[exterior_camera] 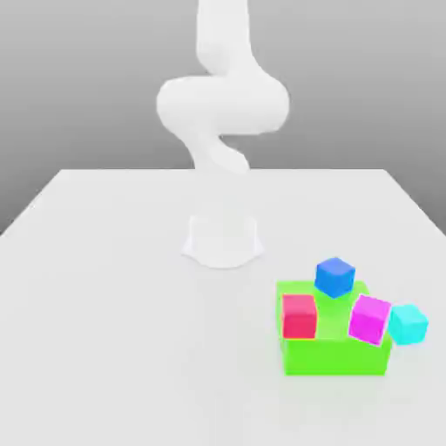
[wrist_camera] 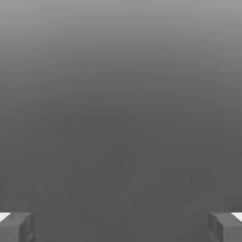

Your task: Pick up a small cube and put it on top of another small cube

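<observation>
A big green block [exterior_camera: 335,348] sits at about four o'clock from the robot's base [exterior_camera: 222,239] on the white table [exterior_camera: 104,331], with a blue cube [exterior_camera: 334,275], red cube [exterior_camera: 299,315] and magenta cube [exterior_camera: 370,319] crowded on it. The small cyan cube [exterior_camera: 408,323] is beside the magenta one, at the block's three o'clock edge. The white arm [exterior_camera: 222,100] rears above its base; the gripper [wrist_camera: 121,227] is spread wide, holding nothing.

**Flat, even light, soft focus**

Bright, diffuse light washes the white tabletop [exterior_camera: 104,331], with no hard shadows or glare. The arm [exterior_camera: 222,104] looks pale and hazy-edged. The hand view shows a dim grey gradient, lighter at one edge.
</observation>
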